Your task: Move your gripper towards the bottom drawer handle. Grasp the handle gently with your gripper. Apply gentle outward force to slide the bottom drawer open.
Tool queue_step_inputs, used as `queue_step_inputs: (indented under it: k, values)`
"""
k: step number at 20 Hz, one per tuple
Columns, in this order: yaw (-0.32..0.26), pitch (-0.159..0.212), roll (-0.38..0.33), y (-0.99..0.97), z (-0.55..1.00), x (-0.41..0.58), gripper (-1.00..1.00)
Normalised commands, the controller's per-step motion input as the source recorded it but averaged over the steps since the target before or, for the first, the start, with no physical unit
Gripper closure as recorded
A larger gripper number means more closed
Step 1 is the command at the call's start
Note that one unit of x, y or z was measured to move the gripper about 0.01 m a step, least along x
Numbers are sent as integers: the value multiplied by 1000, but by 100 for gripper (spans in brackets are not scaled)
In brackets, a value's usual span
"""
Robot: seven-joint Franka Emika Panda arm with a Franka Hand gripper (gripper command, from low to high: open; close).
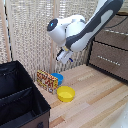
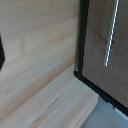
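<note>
gripper (image 1: 62,55) hanging in mid-air at frame centre, well apart from the dresser; fingers parted.

arm (image 1: 85,27) slants in from the upper right of the exterior frame. bottom drawer (image 1: 109,59) sits at right edge, closed, front flush, its bottom drawer handle (image 1: 109,58) a thin pale bar across the front. lower centre on the wooden table top: yellow bowl (image 1: 65,93), blue bowl (image 1: 57,78) behind it, patterned box (image 1: 46,80) beside that. black bin (image 1: 20,97) fills lower left. wrist view: silver bar (image 2: 111,36) on a dark panel, upper right.
</note>
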Motion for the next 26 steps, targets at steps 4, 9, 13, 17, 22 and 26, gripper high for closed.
queue_step_inputs:
  k: [4, 9, 13, 17, 22, 26]
  values:
    - [-68, 0, -115, -313, -230, 476, -100]
    - [-96, -8, -217, -399, -18, 199, -100]
    - [-153, 29, -323, -316, 20, 127, -100]
    - [-166, 17, -287, -361, 0, 97, -100]
    - [-46, 1, -231, -594, -129, 14, -100]
    - [219, 0, -205, -351, -106, 0, -100]
